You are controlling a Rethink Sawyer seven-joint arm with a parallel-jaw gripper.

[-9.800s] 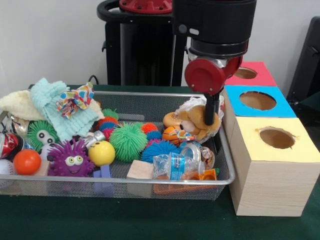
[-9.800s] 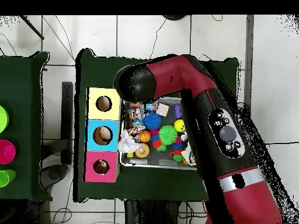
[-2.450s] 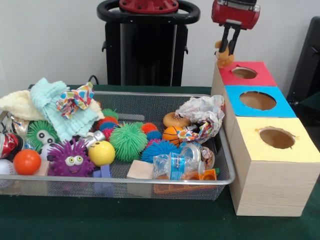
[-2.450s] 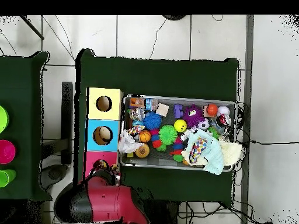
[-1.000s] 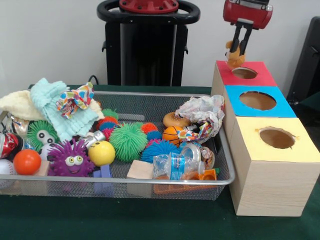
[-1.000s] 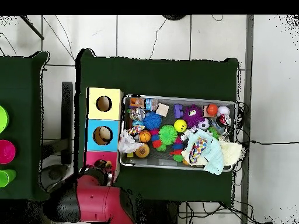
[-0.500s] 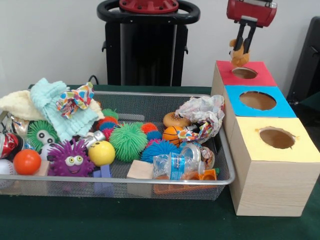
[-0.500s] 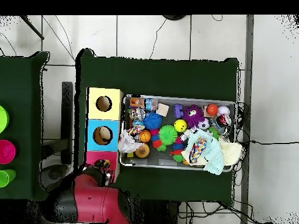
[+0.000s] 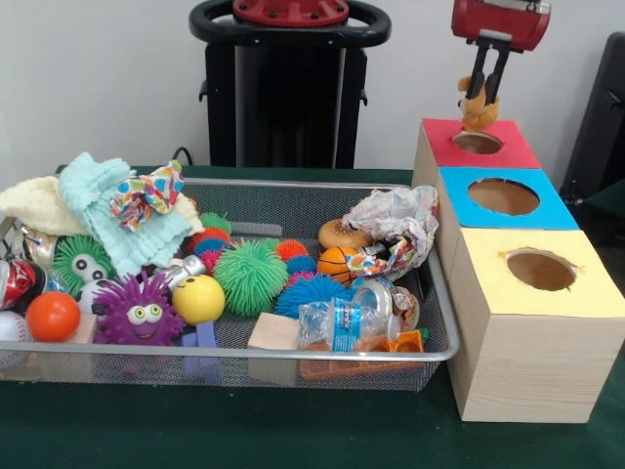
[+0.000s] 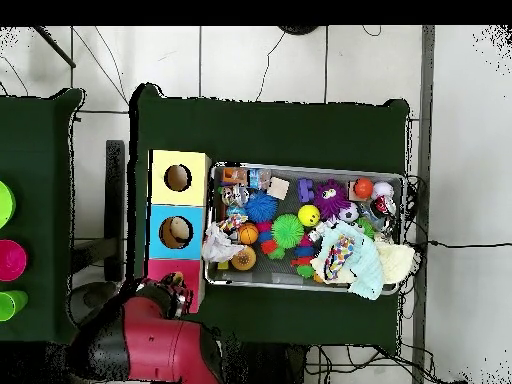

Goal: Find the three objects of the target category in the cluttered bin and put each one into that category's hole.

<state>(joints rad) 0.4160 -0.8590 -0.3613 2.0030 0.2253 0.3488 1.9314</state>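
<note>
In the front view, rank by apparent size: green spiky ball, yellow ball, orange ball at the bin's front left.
1. Green spiky ball, clearly largest.
2. Yellow ball and orange ball look alike; not ranked.

In the front view, 3 boxes [image 9: 532,293] stand right of the bin [image 9: 438,293].

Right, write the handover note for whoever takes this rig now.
Hand: shut on a small tan plush toy, hanging just above the red box's hole.
Boxes: red, then blue, then yellow, in a row beside the mesh bin.
Done: the toy is out of the bin and over the hole.
Left: release it into the red hole, then search the bin for more of that category. Whether earlier items are already inside cannot be seen.
</note>
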